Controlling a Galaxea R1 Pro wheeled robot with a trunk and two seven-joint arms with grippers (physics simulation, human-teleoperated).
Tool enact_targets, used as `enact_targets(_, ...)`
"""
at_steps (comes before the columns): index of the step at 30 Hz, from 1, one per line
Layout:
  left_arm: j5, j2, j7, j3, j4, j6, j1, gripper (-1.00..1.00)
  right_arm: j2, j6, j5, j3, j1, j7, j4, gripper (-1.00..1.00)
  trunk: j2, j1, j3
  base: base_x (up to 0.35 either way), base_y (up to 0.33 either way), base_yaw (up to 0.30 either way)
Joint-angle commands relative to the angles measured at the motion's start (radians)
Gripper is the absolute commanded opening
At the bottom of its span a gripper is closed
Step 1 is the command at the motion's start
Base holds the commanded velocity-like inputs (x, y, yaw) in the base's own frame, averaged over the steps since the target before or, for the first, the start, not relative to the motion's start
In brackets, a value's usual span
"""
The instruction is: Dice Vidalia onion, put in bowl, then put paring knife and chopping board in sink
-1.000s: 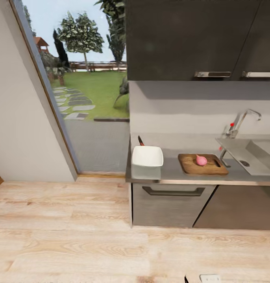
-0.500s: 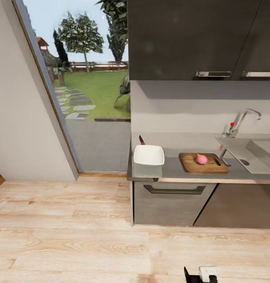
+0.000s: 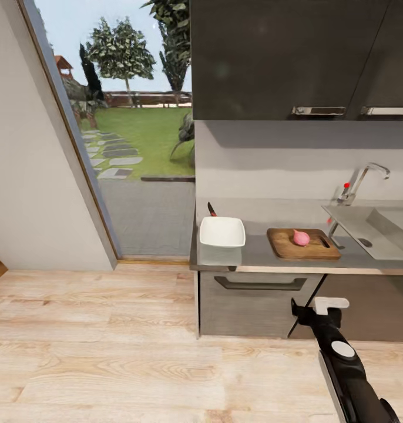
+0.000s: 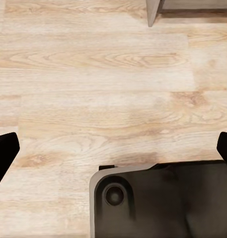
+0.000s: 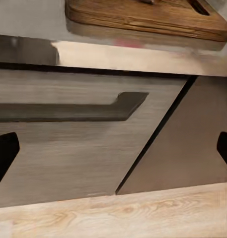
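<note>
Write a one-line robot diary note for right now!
onion on chopping board | knife behind bowl | right gripper below countertop

Paring knife [image 3: 211, 209] mostly hidden behind bowl [image 3: 222, 232]; sink [image 3: 380, 232] cut off at edge.

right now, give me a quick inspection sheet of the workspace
surface: grey countertop, over dark cabinets.
job's things: Vidalia onion whole, on the chopping board; white bowl left of the board; paring knife behind the bowl; sink at right.
clutter: nothing seen.
grippers: right gripper raised below the counter edge, fingers wide apart; left gripper's fingers apart over wood floor.
cables: nothing seen.
surroundings: wall cabinets, garden window.
</note>
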Motion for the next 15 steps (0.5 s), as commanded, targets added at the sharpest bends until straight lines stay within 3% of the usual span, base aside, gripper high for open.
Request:
enact_targets(1, 0.007, 0.001, -0.004, -0.002, 0.0, -0.001, 0.0, 1.0, 0.0, 0.046, 0.008, 0.001, -0.002, -0.002, -0.039, 1.0, -0.002, 0.001, -0.002, 0.0, 0.0, 0.0)
enact_targets(5, 0.007, 0.003, -0.004, -0.002, 0.001, -0.001, -0.001, 1.0, -0.002, 0.13, 0.009, 0.003, -0.02, -0.018, -0.121, 1.0, -0.002, 0.001, -0.002, 0.0, 0.0, 0.0)
enact_targets(7, 0.007, 0.004, -0.004, -0.002, 0.002, -0.001, -0.001, 1.0, -0.002, 0.175, 0.009, 0.013, -0.062, -0.043, -0.162, 1.0, -0.002, 0.001, -0.002, 0.0, 0.0, 0.0)
enact_targets(11, 0.007, 0.004, -0.004, -0.002, 0.006, -0.001, -0.001, 1.0, -0.001, 0.319, 0.008, 0.082, -0.205, -0.098, -0.189, 1.0, -0.002, 0.001, -0.002, 0.0, 0.0, 0.0)
enact_targets(15, 0.007, 0.003, -0.004, -0.002, 0.009, 0.0, -0.001, 1.0, 0.003, 0.432, 0.005, 0.118, -0.365, -0.145, -0.187, 1.0, -0.002, 0.001, -0.002, 0.0, 0.0, 0.0)
